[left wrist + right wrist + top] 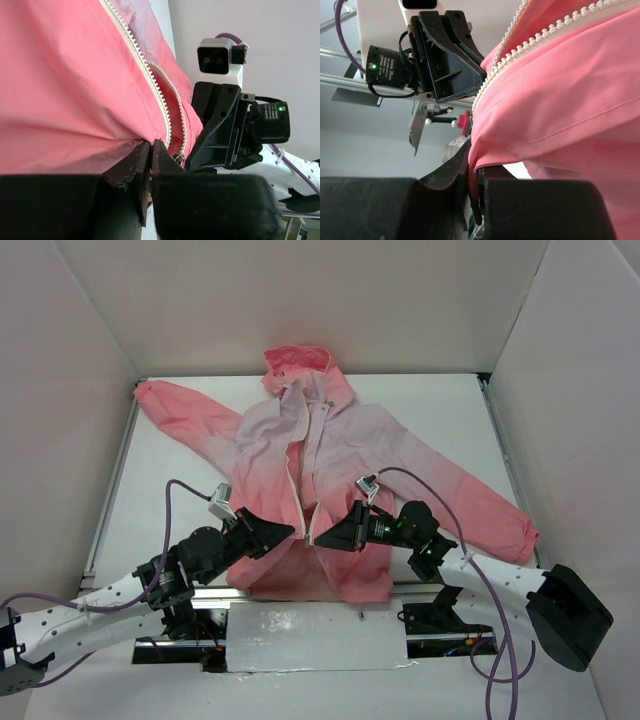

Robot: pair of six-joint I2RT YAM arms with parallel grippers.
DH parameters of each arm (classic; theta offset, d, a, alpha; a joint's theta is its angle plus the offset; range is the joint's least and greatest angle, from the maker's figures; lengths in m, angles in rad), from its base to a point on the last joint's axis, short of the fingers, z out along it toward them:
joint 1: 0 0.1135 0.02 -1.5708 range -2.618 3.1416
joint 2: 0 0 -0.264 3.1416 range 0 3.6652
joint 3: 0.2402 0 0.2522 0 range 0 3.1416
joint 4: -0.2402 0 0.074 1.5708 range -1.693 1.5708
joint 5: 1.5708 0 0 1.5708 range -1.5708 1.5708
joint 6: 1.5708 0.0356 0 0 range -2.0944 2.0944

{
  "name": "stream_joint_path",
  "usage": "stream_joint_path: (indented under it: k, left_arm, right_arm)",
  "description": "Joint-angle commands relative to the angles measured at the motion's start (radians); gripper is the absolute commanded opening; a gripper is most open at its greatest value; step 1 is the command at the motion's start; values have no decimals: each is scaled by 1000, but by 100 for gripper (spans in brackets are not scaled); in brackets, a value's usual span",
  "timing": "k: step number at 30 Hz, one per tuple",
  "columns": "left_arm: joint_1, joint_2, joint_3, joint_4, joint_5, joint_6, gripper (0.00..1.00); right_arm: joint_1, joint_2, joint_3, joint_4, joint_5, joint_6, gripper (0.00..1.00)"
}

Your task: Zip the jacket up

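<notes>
The thin coral-pink hooded jacket point(400, 455), fading to pale lilac at the chest, lies spread face-up on the white table point(180, 470), hood away from the arms and front open. The left gripper point(290, 532) and right gripper point(318, 537) meet at the bottom of the white toothed zipper point(296, 475), tips almost touching each other. The left jaws are pressed together on a fold of pink cloth just beside the zipper tape. A small metal slider point(176, 159) sits just beyond their tips, between them and the right gripper. The right jaws likewise pinch the pink edge of the other front panel, with the teeth running off just beyond their tips.

The step looks like mating the two bottom zipper ends. Doing it well calls for firm pinches close to the tape, so the cloth cannot slide. It also calls for the two tapes lying parallel and level between the jaws before the free end is fed into the slider. Slack cloth bunched under the tips could get caught, so gentle tension away from the slider should help.
</notes>
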Motion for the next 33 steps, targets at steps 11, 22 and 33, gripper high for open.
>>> stream_joint_path:
  k: [11, 22, 33]
  left_arm:
    - [2, -55, 0, 86, 1, -17, 0]
    - [2, -44, -5, 118, 13, -37, 0]
    - [2, -23, 6, 112, 30, -34, 0]
  right_arm:
    - [-7, 13, -60, 282, -56, 41, 0]
    - [-7, 24, -84, 313, -49, 36, 0]
    - [-9, 61, -52, 300, -51, 15, 0]
